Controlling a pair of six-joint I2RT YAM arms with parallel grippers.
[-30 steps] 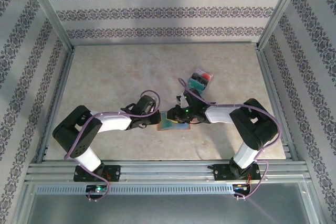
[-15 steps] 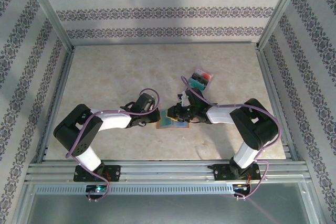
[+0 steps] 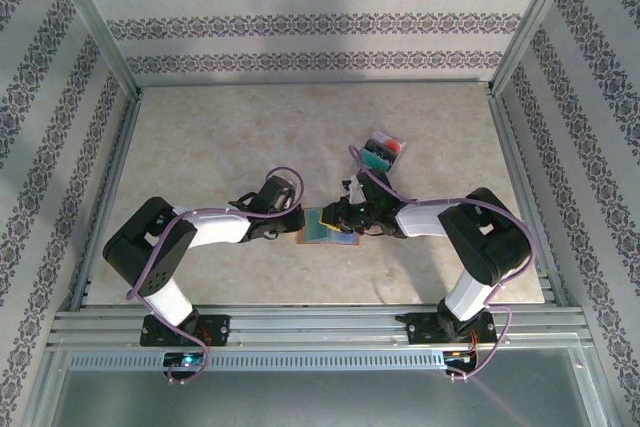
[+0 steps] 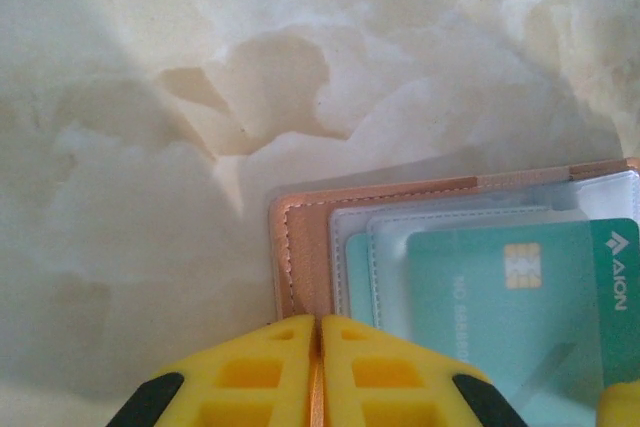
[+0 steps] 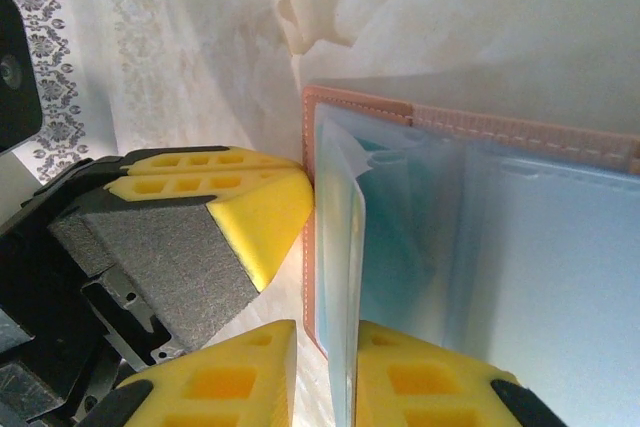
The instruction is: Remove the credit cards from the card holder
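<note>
The salmon-pink card holder (image 3: 306, 240) (image 4: 300, 247) (image 5: 480, 125) lies open on the table between both arms. My left gripper (image 3: 296, 224) (image 4: 320, 327) is shut on its left edge, with the pink rim pinched between the yellow fingers. A teal credit card (image 3: 322, 227) (image 4: 520, 307) (image 5: 350, 247) sticks partway out of a clear pocket. My right gripper (image 3: 338, 217) (image 5: 325, 342) straddles that card's raised edge. Its jaws stand narrowly open: the card rests against one finger and a gap shows at the other. More credit cards (image 3: 383, 150), teal, red and dark, lie farther back.
The left gripper's yellow finger (image 5: 250, 207) sits close beside the right gripper at the holder's corner. Metal frame rails (image 3: 300, 322) run along the near edge. Patterned walls enclose the marbled table (image 3: 220, 137) on three sides.
The left gripper has shifted slightly left and the right gripper slightly right. The right jaws have narrowed a little around the teal card's edge.
</note>
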